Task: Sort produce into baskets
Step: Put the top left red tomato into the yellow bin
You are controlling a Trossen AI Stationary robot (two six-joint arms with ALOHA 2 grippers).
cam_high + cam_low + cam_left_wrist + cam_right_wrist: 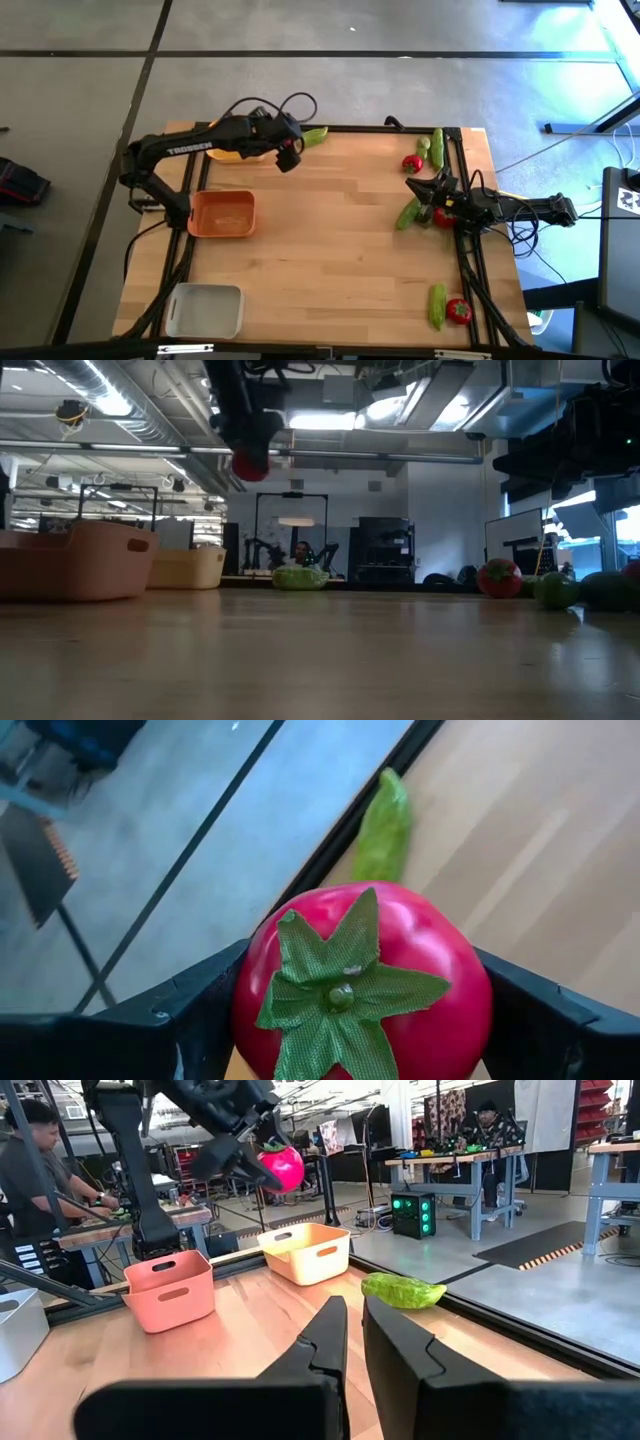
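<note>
My left gripper (289,153) is shut on a red tomato (420,960), held in the air beside the yellow basket (238,154) at the table's far edge. The tomato also shows in the low view (250,463) and in the right wrist view (282,1167). The orange basket (222,212) and the white-grey basket (205,310) stand along the left side. My right gripper (418,188) is shut and empty (355,1330) high over the table at the right, next to a green cucumber (408,213) and a tomato (443,218). My left gripper pinches the tomato by two opposite sides (250,1000) between its two fingers (190,1020). The green calyx (345,985) faces the wrist camera. The fingers come from above, and the tomato hangs below them, lifted clear of the table and baskets.
A cucumber (314,136) lies at the far edge by the yellow basket. A tomato (412,163), a lime (423,145) and a cucumber (437,146) lie at the far right. A cucumber (437,305) and a tomato (459,311) lie at the near right. People work at benches beyond the table.
</note>
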